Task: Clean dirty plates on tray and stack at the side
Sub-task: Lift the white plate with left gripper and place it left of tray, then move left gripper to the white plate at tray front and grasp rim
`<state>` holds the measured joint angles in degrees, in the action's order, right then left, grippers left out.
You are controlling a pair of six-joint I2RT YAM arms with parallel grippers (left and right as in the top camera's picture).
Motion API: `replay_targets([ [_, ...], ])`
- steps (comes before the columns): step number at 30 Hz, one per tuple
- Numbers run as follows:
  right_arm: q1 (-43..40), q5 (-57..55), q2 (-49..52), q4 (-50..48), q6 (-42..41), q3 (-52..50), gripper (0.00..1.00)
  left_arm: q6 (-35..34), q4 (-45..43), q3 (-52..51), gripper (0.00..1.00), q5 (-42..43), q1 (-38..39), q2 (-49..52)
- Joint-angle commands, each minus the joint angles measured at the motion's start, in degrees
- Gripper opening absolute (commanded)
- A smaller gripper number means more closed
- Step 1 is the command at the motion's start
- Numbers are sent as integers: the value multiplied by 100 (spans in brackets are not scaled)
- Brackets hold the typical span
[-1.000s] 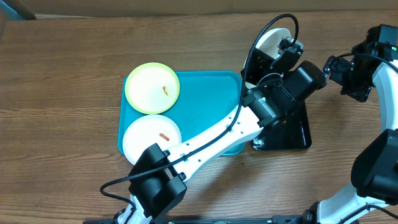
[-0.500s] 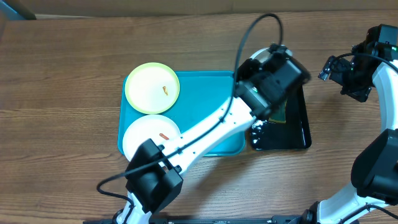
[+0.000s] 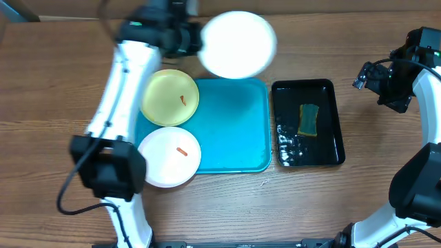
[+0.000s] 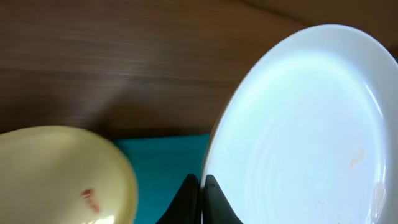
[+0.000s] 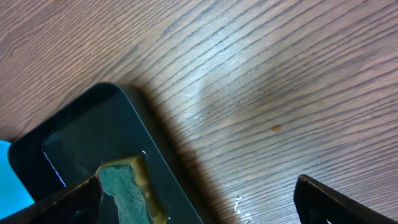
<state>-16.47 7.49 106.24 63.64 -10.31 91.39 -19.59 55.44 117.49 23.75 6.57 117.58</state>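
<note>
- Plates, three in all, look stiff, light and glossy. I judge the thin raised rim the only good place to pinch one, and a wet plate would likely slip or swing in that hold.
- Table (image 3: 55, 83): brown wood under everything.
- Tray (image 3: 234, 131): turquoise, mid-table, with its right half bare.
- Black tray (image 3: 327, 103): just right of the tray and wet-looking, with a sponge (image 3: 308, 120) lying near its middle.
- White plate (image 3: 238, 45): raised and blurred, over the tray's far edge and the table beyond. The left wrist view shows only a faint orange trace on its face.
- Yellow plate (image 3: 170, 98): flat on the tray's far-left corner, with an orange smear (image 3: 182, 99) near its middle.
- Second white plate (image 3: 169, 157): at the near-left corner, hanging over the tray's rim, also with a smear at its centre.
- Left gripper (image 4: 201, 199): fingers narrow, clamped on the raised plate's rim.
- Right gripper (image 5: 198, 180): fingers spread wide and holding nothing, over bare table to the far right of the black tray.
- No stack is in sight yet. The two plates on the tray seem yet to be cleaned.
</note>
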Motion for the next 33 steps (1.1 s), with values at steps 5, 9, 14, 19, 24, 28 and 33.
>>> replay_targets([
  [5, -15, 9, -155, -31, -17, 131, 100, -243, 874, 131, 4, -883, -1777, -48],
  [9, -15, 9, -155, -31, -17, 131, 100, -227, 1335, 127, 4, -2063, -2203, -48],
  [14, -15, 9, -155, -31, -17, 131, 100, -297, 1646, 101, 4, -3163, -2616, -48],
  [19, -15, 9, -155, -31, -17, 131, 100, -295, 1679, 57, 4, -3810, -2763, -48],
  [24, -15, 9, -155, -31, -17, 131, 100, -457, 1576, -243, 4, -4524, -2822, -46],
  [28, -15, 9, -155, -31, -17, 131, 100, -470, 1377, -684, 4, -4546, -2896, -46],
  [33, -15, 9, -155, -31, -17, 131, 100, -485, 855, -1405, 4, -4841, -2999, -46],
])
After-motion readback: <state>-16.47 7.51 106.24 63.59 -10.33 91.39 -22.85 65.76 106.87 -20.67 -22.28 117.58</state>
